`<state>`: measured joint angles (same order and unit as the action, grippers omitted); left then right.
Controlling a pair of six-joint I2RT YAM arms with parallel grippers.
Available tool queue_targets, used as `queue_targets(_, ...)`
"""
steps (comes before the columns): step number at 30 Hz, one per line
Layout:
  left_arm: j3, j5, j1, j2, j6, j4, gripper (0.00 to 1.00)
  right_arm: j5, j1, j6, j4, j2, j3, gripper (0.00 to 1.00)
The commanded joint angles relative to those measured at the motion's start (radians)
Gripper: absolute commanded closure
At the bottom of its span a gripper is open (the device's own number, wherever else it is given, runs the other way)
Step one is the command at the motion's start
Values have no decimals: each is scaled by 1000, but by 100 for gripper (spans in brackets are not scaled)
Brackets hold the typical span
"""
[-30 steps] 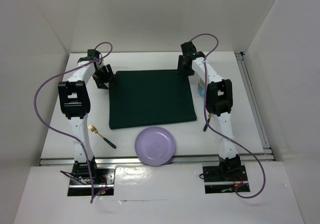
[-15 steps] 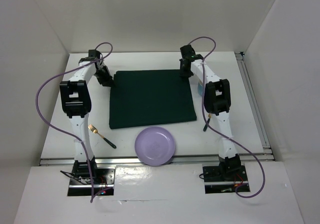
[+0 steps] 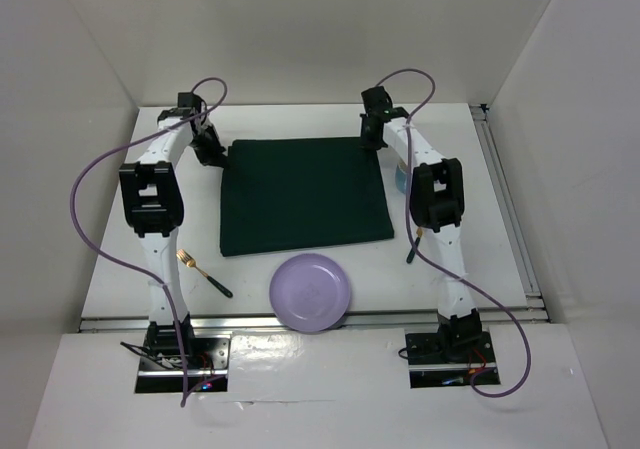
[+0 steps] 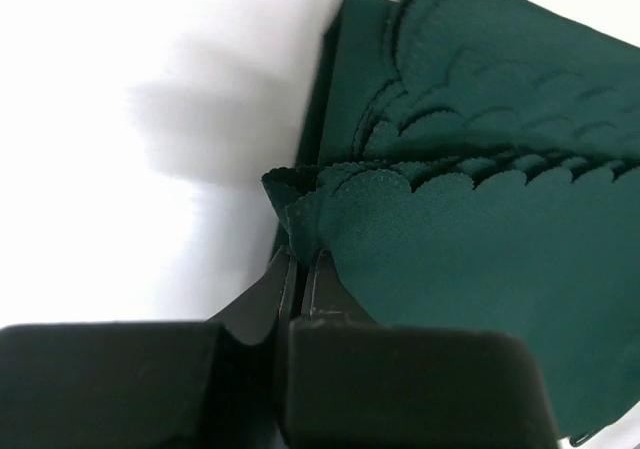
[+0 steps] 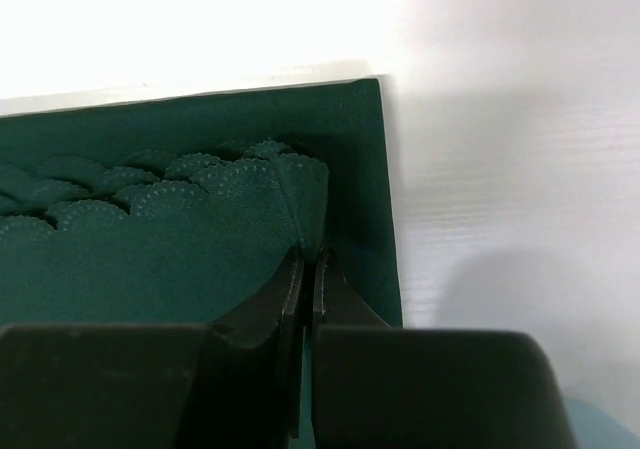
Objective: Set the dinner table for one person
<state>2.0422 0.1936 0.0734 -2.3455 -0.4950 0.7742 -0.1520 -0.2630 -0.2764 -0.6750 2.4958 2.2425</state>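
Note:
A dark green cloth (image 3: 300, 194) lies spread in the middle of the white dinner table (image 3: 480, 199). My left gripper (image 3: 212, 154) is at the cloth's far left corner and is shut on its scalloped edge. In the left wrist view the gripper (image 4: 300, 259) pinches a raised fold of the cloth (image 4: 480, 269). At the far right corner my right gripper (image 3: 374, 141) is shut on the cloth too. The right wrist view shows that gripper (image 5: 308, 254) clamping the lifted corner of the cloth (image 5: 120, 259).
A lilac plate (image 3: 310, 292) sits at the table's near edge. A gold fork with a dark handle (image 3: 200, 271) lies near the left arm. A thin dark-handled utensil (image 3: 412, 246) lies by the right arm. A pale teal object (image 3: 399, 177) shows partly under the right arm.
Both grippers have gone from open to shut on the cloth's far corners. Each moved in slightly toward its corner.

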Motion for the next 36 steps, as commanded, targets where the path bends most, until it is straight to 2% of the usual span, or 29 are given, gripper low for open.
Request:
queue_targets(1, 61, -37, -12, 121, 53, 14, 100, -66, 11, -7, 66, -120, 0, 100)
queue_targets(9, 189, -8, -41, 157, 73, 48, 100, -89, 11, -7, 97, -179, -31, 100)
queue_targets(17, 254, 1, -41, 60, 64, -6, 100, -99, 11, -17, 169, -158, -31, 100)
queue_targets(22, 315, 43, -41, -61, 18, -85, 100, -123, 11, -35, 221, -105, -21, 100)
queue_targets(23, 328, 53, -41, -83, 9, -96, 90, -113, 11, -35, 221, -94, -21, 93)
queue_targets(24, 363, 53, -41, -104, 0, -96, 71, -91, 11, -21, 233, -81, -3, 76)
queue_targets(25, 380, 66, -41, -138, -1, -96, 37, -63, 11, -21, 233, -57, 37, 48)
queue_targets(26, 380, 66, -41, -138, -1, -96, 23, -63, 11, -21, 217, -46, 58, 36)
queue_targets(28, 369, 49, -41, -127, -10, -96, 1, -63, 11, -7, 193, -37, 75, 20)
queue_targets(29, 349, 40, -41, -82, -10, -96, 0, -87, 2, -7, 193, -52, 75, 14)
queue_targets(31, 302, -3, -41, -22, -1, -119, 0, -106, 2, -7, 193, -87, 33, 10)
queue_targets(33, 245, -32, -41, 72, 10, -119, 0, -106, 2, -7, 204, -159, -47, 10)
queue_targets(36, 147, -74, -41, 167, 19, -107, 0, -75, -22, -18, 215, -262, -154, 19)
